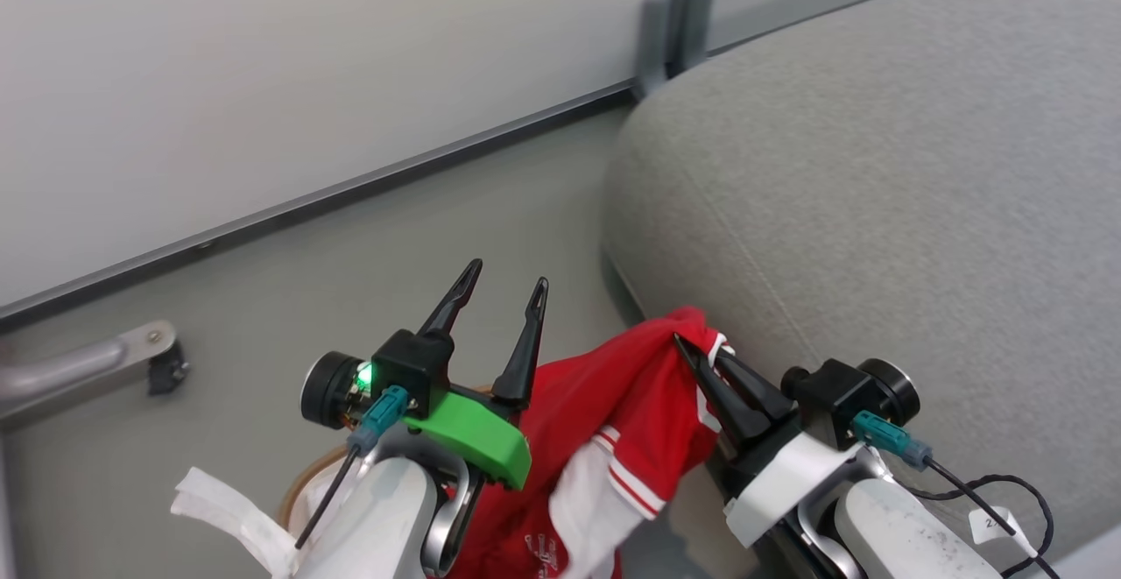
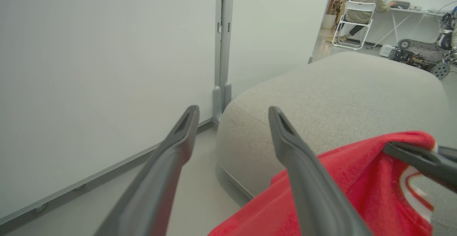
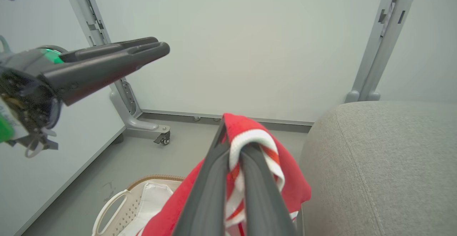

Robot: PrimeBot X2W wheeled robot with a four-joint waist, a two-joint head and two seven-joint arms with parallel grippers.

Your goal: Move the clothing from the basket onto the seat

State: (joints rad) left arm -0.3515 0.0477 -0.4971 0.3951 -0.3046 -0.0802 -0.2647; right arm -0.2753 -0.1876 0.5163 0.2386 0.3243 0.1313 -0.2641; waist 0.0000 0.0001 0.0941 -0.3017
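A red garment of the clothing with white panels and striped trim hangs from my right gripper, which is shut on its striped hem. The right wrist view shows my right gripper pinching the clothing above the basket. The cloth trails down toward the basket's brown rim. My left gripper is open and empty, just left of the cloth. It stands the same way in its own view, with the clothing to its right. The grey seat lies right of both grippers.
A white partition wall with a grey base rail runs behind. A caster foot of its frame stands on the floor. A white cloth lies inside the basket. Far off, a person sits at a desk.
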